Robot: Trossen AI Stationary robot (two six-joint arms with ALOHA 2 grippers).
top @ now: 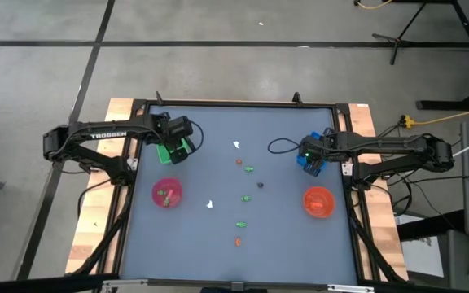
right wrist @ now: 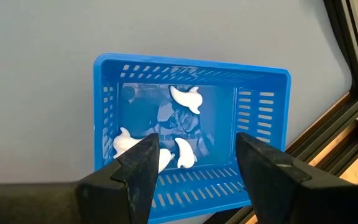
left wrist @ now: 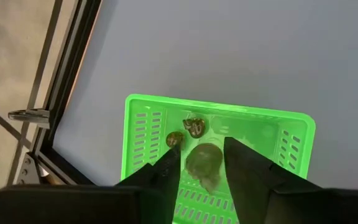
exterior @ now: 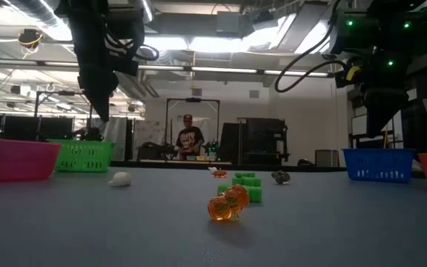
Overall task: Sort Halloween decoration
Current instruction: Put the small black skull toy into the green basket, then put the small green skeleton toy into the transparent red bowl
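Note:
My left gripper [top: 179, 140] hangs over the green square tray [left wrist: 291, 134] at the table's far left, part open around a dark round figure [left wrist: 204, 163]; two more small dark figures [left wrist: 194, 126] lie in the tray. My right gripper [right wrist: 194, 165] is open and empty above the blue square tray [right wrist: 104, 93], which holds several white ghost figures [right wrist: 188, 98]. Loose figures lie on the table's middle: white [top: 237, 145], orange [top: 238, 162], green [top: 251, 169], dark [top: 260, 185]. My left gripper has the dark round figure [left wrist: 199, 155] between its two fingertips [left wrist: 241, 158], which stand on either side of it and point down from above. The figure is clear of the tray floor, above the tray's middle. Whether both fingers touch it I cannot tell.
A pink round bowl [top: 156, 185] with small figures stands near the left, an orange round bowl [top: 318, 212] near the right. More loose figures lie toward the near edge: green [top: 240, 224], orange [top: 238, 242], white [top: 210, 204]. A person stands in the room behind [exterior: 190, 137].

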